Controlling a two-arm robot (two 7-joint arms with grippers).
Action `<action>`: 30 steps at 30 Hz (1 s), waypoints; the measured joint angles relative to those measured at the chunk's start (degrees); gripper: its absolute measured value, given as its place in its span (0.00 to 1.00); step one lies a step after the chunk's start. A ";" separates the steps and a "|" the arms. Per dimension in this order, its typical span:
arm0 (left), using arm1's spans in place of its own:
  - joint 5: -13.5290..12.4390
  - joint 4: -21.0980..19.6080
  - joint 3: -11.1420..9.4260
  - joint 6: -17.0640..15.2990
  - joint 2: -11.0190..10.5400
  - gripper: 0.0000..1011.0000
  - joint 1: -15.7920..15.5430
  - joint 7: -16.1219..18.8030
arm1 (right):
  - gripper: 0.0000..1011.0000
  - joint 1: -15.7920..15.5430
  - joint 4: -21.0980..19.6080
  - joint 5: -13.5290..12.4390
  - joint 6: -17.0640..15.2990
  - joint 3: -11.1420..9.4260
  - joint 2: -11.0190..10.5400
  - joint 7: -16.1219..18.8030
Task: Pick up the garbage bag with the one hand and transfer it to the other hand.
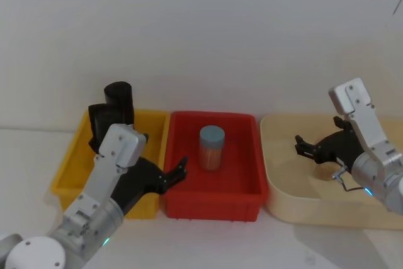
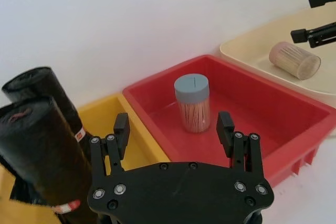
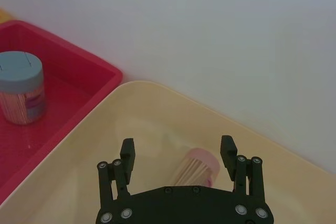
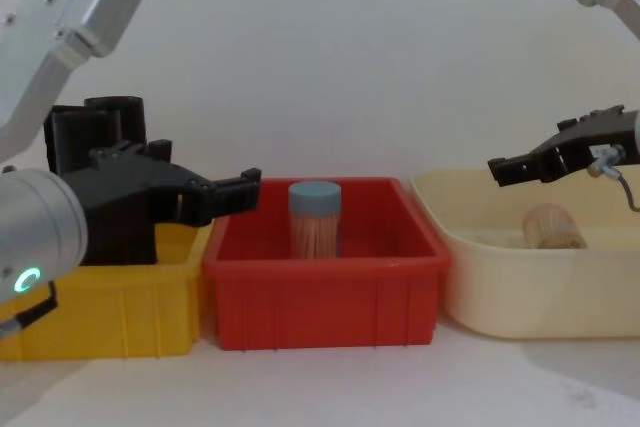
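Note:
Two black garbage bag rolls (image 1: 118,102) (image 2: 39,150) (image 4: 100,137) stand upright at the back of the yellow bin (image 1: 69,174); a red-and-white label shows on the nearer one. My left gripper (image 1: 176,171) (image 2: 173,128) (image 4: 245,190), on the green-ringed arm, is open with nothing between its fingers. It hovers over the seam between the yellow and red bins, to the right of the rolls and apart from them. My right gripper (image 1: 300,145) (image 3: 177,151) (image 4: 497,169) hangs open over the beige tub (image 1: 283,200).
A blue-lidded toothpick jar (image 1: 211,147) (image 2: 192,103) stands in the red bin (image 1: 242,203) between the other two containers. A second toothpick jar (image 3: 197,169) (image 4: 553,227) lies on its side in the beige tub under the right gripper. A white wall runs close behind.

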State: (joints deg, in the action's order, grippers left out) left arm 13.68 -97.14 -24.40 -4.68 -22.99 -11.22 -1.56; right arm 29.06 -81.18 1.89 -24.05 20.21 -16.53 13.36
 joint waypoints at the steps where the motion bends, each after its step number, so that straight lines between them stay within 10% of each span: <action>1: 0.32 -0.89 0.36 -0.80 -0.19 0.99 0.64 0.12 | 0.99 0.00 0.01 0.02 -0.01 0.00 -0.01 0.00; 18: 2.35 -9.74 6.67 -10.99 -1.61 0.99 7.36 5.98 | 0.99 0.00 0.14 0.17 -0.10 0.04 -0.10 0.00; 30: 3.37 -9.77 10.05 -15.57 -2.72 0.99 5.99 6.39 | 0.99 0.00 0.15 0.21 -0.09 0.04 -0.12 0.01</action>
State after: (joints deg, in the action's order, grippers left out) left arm 17.06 -106.91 -14.35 -20.25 -25.71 -5.23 4.83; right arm 29.06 -81.03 2.10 -24.14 20.24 -16.66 13.37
